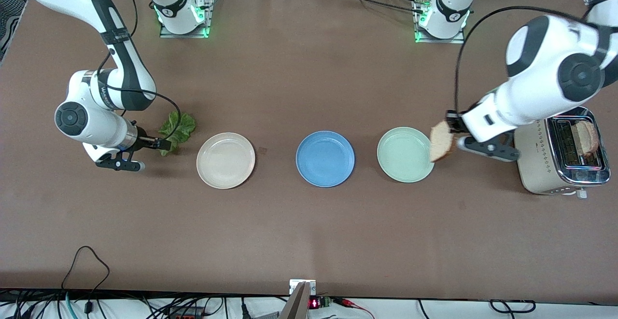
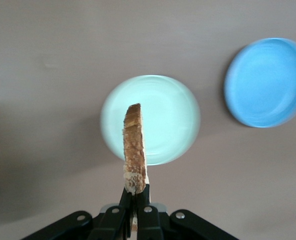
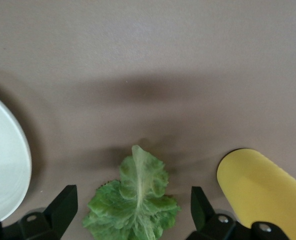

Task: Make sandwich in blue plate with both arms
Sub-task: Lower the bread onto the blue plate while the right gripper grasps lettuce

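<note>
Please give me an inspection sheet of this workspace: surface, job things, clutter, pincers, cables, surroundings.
Surface: brown table, bare in front.
Job things: blue plate empty; lettuce leaf on table; second bread slice in toaster.
Clutter: cream plate, mint plate, yellow object.
Pincers: left pincer shut on bread slice over mint plate's edge; right pincer open above lettuce leaf.
Cables: black, on both arms and the table's front edge.
Surroundings: equipment beyond the far edge; cables and electronics along the near edge.

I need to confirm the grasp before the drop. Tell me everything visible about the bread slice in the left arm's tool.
The bread slice is toasted, with a brown, rough crust and a paler crumb face. The left tool is shut on its upper edge, holding it upright on edge in the air over the rim of the mint-green plate, beside the toaster. Nothing else touches it. It has not reached the blue plate.
</note>
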